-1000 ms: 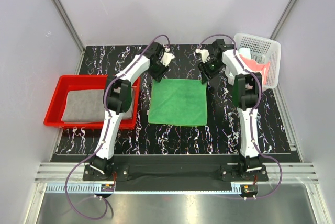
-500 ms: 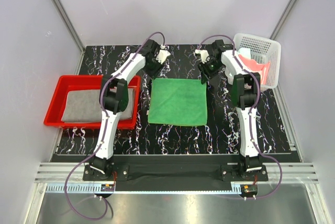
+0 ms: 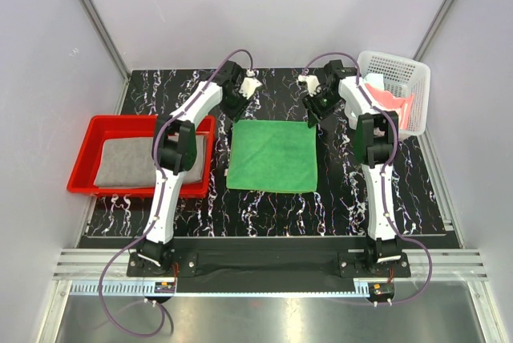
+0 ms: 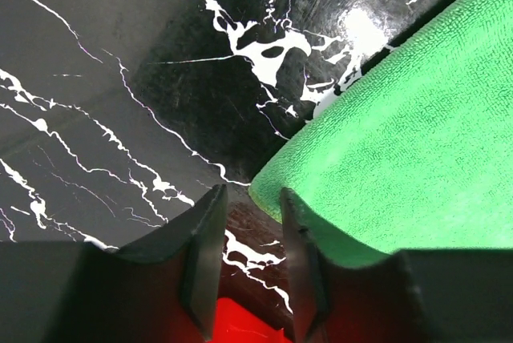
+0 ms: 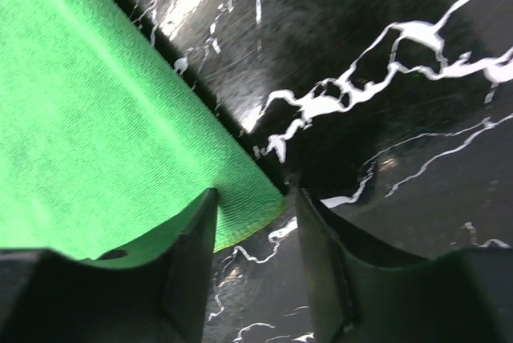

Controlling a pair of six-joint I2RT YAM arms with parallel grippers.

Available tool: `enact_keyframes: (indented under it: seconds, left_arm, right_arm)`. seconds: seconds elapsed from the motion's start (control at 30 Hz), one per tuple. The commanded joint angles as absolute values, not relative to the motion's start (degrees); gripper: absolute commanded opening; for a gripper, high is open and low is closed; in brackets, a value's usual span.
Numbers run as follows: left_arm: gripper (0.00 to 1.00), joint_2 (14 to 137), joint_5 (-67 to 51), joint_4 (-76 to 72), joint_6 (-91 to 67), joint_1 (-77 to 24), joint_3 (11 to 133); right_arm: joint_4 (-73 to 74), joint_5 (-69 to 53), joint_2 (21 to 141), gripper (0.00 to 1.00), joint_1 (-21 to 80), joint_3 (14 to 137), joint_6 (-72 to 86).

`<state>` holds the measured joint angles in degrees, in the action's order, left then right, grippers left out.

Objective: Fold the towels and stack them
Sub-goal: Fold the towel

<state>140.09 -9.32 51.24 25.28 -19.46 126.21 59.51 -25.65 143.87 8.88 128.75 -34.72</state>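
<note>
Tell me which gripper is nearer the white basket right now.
Right. The right gripper is at the green towel's far right corner, just left of the white basket. The left gripper is at the towel's far left corner, across the towel from the basket.

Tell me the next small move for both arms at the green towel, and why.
Probably close both grippers on the green towel. It lies flat, one far corner between the open jaws of the left gripper, the other between those of the right gripper; neither is pinched yet.
</note>
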Motion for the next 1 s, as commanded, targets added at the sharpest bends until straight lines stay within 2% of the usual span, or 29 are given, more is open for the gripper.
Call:
enact_keyframes:
  seconds: [0.0,0.07,0.1,0.3,0.53,0.63,0.77,0.8,0.87,0.97]
  left_arm:
    - [0.31,140.7,-11.2,51.7,26.3,-19.3,127.8]
    - [0.24,141.1,-11.2,52.1,26.3,-19.2,128.2]
    - [0.17,141.2,-11.4,52.1,26.3,-19.2,128.5]
    - [0.03,142.0,-12.0,52.3,25.8,-19.5,128.4]
    - [0.0,142.8,-12.2,53.1,25.6,-19.8,128.4]
    - [0.0,142.8,-11.3,52.8,25.3,-19.8,128.3]
    - [0.0,142.7,-9.1,52.0,24.5,-19.8,128.5]
    - [0.0,142.6,-8.4,51.8,23.7,-19.8,128.6]
    - [0.0,141.7,-6.2,50.8,22.6,-19.8,128.5]
    - [0.0,139.8,-5.5,49.7,22.1,-19.7,127.7]
  right_arm:
    - [57.3,-25.0,144.7,0.52,8.7,131.2,-36.2]
    - [56.9,-25.3,144.6,0.53,8.6,131.8,-36.2]
    - [56.9,-25.7,144.6,0.53,8.5,132.1,-36.5]
    - [59.0,-25.9,145.8,0.51,8.6,133.0,-37.5]
    - [59.8,-26.1,144.9,0.46,8.6,129.9,-37.7]
    - [59.2,-25.8,144.5,0.4,8.6,128.9,-37.9]
    - [58.9,-25.8,144.6,0.24,8.5,128.9,-37.9]
    - [58.7,-25.5,144.6,0.15,8.5,129.6,-37.8]
    - [58.8,-25.9,144.4,0.06,8.5,130.3,-37.9]
    - [58.2,-27.8,143.6,0.02,8.4,130.6,-38.1]
